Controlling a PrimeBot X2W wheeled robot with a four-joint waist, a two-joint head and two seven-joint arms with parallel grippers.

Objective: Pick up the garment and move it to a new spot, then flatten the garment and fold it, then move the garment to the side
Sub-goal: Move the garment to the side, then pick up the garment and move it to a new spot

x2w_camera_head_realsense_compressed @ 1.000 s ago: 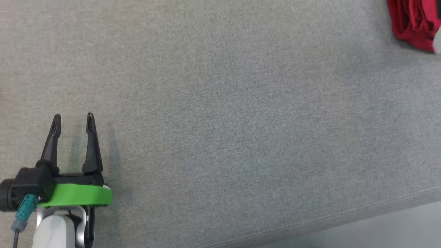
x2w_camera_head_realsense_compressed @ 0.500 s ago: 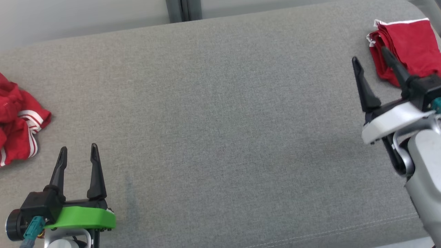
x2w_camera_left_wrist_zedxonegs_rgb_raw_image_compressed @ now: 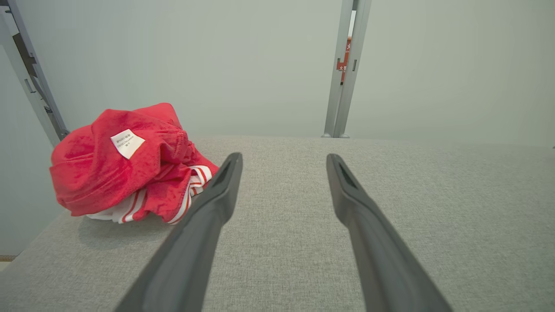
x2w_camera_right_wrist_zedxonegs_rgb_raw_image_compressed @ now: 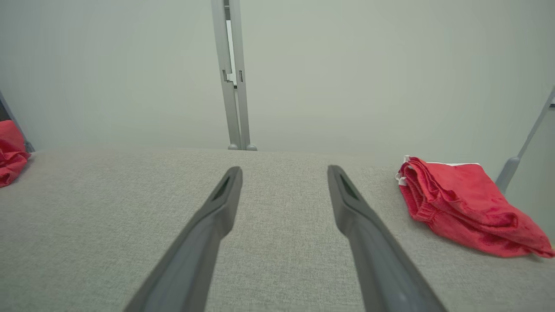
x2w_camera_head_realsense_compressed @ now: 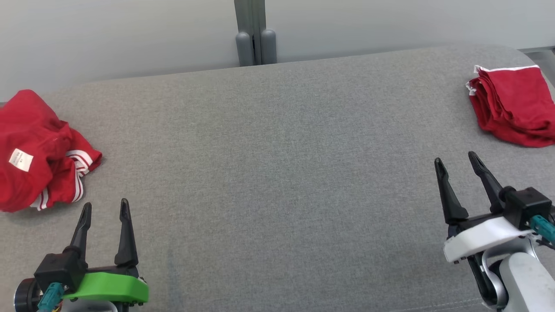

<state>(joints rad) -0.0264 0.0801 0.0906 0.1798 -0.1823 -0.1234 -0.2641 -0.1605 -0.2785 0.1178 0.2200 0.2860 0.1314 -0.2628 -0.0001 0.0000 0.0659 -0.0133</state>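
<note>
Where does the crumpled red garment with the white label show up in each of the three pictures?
Head view: the garment lies at the left edge, just beyond the left pincer.
Left wrist view: the garment sits left of centre, label up.
Right wrist view: the garment is a red sliver at the far left edge.
Shared landmark: the grey post at the back wall, near top middle in all three.

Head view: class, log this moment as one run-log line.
left hand: open, empty | right hand: open, empty | crumpled garment: left, untouched | folded garment: far right
</note>
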